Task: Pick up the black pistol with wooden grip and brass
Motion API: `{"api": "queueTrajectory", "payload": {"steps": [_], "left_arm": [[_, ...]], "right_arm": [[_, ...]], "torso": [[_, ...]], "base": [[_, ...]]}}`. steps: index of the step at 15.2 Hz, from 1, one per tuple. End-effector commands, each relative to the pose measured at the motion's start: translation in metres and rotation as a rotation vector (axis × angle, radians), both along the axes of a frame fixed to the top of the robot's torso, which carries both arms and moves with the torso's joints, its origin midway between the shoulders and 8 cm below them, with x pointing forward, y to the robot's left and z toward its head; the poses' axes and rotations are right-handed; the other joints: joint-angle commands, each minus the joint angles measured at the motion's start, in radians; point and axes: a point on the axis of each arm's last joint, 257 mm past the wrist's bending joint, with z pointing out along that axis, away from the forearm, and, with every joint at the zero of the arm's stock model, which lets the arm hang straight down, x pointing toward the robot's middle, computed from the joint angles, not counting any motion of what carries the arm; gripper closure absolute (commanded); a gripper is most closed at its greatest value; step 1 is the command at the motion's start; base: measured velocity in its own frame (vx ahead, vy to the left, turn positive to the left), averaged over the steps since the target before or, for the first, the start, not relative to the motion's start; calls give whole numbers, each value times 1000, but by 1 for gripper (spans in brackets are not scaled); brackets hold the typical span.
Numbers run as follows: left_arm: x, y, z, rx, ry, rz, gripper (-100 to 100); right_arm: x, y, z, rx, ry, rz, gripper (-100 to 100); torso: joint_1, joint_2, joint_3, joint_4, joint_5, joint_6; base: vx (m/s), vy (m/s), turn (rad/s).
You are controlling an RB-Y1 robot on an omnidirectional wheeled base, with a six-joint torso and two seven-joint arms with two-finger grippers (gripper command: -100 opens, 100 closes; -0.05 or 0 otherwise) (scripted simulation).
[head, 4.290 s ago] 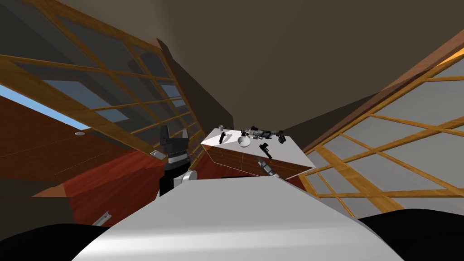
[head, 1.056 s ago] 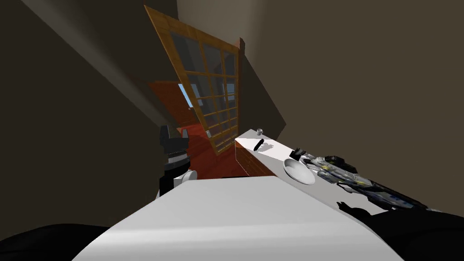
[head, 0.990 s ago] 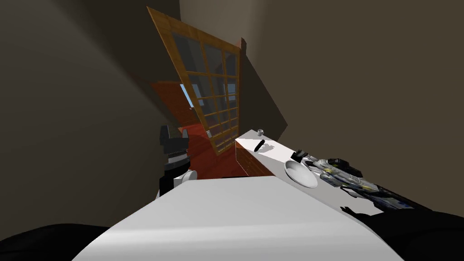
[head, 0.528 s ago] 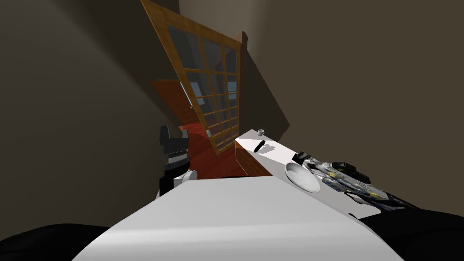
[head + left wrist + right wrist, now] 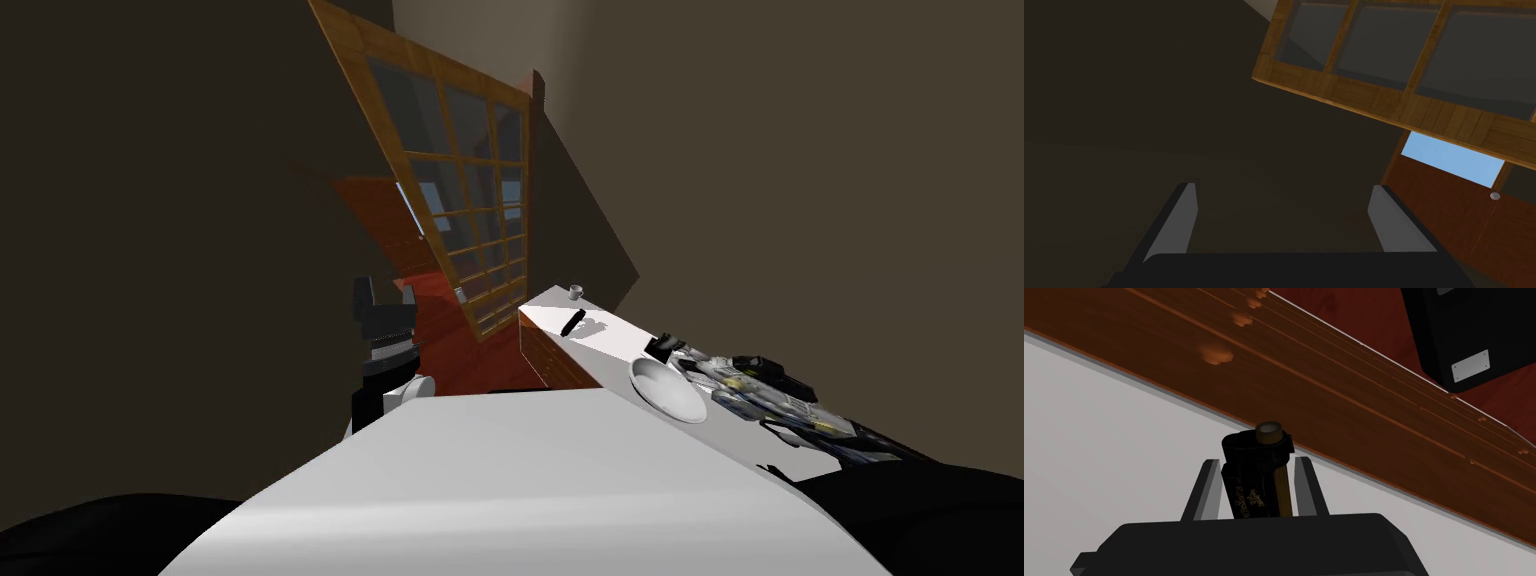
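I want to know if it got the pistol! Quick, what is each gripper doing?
Left gripper: open, holding nothing.
Right gripper: shut on the black pistol.

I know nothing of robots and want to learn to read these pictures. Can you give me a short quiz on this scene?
1. True or false: the left gripper stands open and empty.
2. What is the right gripper shut on? A) a bottle B) the black pistol C) a spoon
3. Fill in: the bowl on the table is ____ in colour.
Key: 1 true; 2 B; 3 white.
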Motion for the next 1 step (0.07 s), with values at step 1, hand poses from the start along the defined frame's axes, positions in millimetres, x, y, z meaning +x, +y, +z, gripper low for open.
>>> {"api": "queueTrajectory", "payload": {"steps": [1], "left_arm": [[0,0,0,0,0,0,0]], "right_arm": [[0,0,0,0,0,0,100]], "torso": [[0,0,0,0,0,0]], "base": [[7,29,-15]]}}
